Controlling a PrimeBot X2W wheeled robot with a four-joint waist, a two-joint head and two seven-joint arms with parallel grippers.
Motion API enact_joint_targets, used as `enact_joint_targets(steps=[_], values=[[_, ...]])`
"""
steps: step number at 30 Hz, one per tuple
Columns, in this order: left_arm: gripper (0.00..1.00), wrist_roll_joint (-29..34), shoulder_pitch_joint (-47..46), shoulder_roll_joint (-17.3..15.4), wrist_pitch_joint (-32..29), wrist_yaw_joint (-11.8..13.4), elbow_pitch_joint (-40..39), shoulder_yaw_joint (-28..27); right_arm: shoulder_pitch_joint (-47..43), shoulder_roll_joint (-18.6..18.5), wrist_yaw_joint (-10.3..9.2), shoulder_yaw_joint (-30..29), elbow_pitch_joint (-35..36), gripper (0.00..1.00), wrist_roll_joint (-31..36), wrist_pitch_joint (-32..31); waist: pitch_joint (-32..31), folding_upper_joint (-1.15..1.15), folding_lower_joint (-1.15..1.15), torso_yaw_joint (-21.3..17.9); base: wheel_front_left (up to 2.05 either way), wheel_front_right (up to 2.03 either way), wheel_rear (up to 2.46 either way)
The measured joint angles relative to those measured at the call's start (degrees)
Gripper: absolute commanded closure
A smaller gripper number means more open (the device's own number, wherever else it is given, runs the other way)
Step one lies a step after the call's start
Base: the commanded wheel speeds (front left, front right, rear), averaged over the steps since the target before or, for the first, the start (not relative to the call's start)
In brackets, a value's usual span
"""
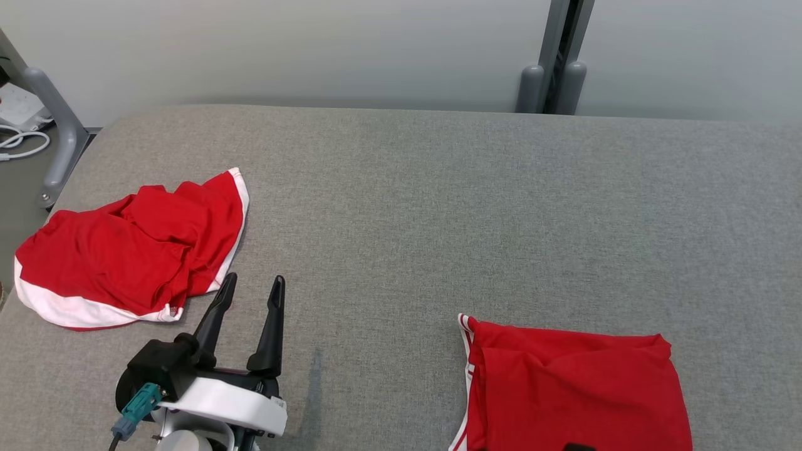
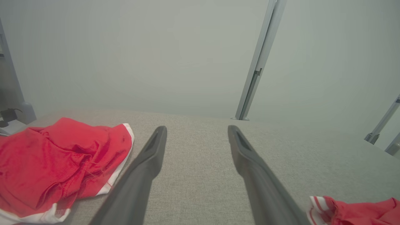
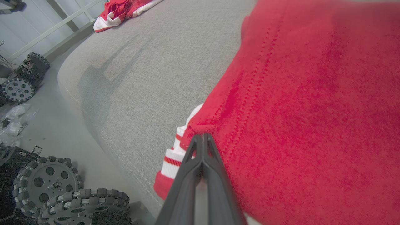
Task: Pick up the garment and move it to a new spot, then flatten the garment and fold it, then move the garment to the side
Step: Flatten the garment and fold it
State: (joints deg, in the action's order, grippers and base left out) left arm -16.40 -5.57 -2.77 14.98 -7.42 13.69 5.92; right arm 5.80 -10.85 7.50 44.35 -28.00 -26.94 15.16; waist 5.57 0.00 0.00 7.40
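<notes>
At the far left of the table (image 1: 438, 207), a crumpled garment (image 1: 125, 250) is being observed. It is red jersey-like cloth bunched into soft ridges, with a white band running along its lower and right hems. Just beside its lower right corner, the left gripper (image 1: 254, 279) is being held over bare table, apart from the cloth. Its two long, dark, tapered fingers are being kept spread wide with nothing between them. A white wrist shell and a teal connector (image 1: 141, 401) are being noted behind it. The table is being recorded as a padded top in grey woven fabric, with a rounded, seamed edge. A grey post (image 1: 557, 56) is being seen against the pale wall behind. At the lower right of the head view, near the table's front edge, the folded garment (image 1: 576, 388) is being found lying flat. It is a roughly rectangular red piece with shallow creases, rows of stitching, and a white ribbed cuff with red stripes at its left edge. The right gripper (image 3: 203, 135) is being held with its fingers pressed tightly together, tips touching the garment's edge just beside the striped cuff. Whether cloth is being pinched between them cannot be told. Down on the floor, black roller wheels (image 3: 47, 181) are being seen.
</notes>
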Motion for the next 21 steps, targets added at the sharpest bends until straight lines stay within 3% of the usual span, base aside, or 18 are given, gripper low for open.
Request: enact_joint_targets(steps=[5,9,14,21], values=[[0.0,0.0,0.19,0.0,0.0,0.0,0.1,-0.12,1.6,-1.15,0.0,4.28,0.63,1.0,-3.25,0.0,-0.51,0.0,0.0,-0.13,0.0,0.0,0.0],[0.0,0.0,0.77,-0.02,0.0,0.0,0.04,-0.47,1.99,-2.19,0.0,3.01,5.25,1.0,-3.85,-0.01,-1.21,0.0,0.0,-1.03,0.0,0.0,0.0],[0.0,-0.36,0.8,-0.01,0.0,0.0,-0.41,-0.69,3.34,-2.61,-0.01,-7.31,12.14,1.0,-4.04,-0.01,-1.89,0.0,0.0,-2.62,0.0,0.0,0.0],[0.0,-0.9,0.83,0.01,0.0,0.14,-1.0,-0.75,5.78,-4.37,-0.01,-19.91,17.18,1.0,5.61,0.0,-2.85,0.0,0.0,-5.03,0.0,0.0,0.0]])
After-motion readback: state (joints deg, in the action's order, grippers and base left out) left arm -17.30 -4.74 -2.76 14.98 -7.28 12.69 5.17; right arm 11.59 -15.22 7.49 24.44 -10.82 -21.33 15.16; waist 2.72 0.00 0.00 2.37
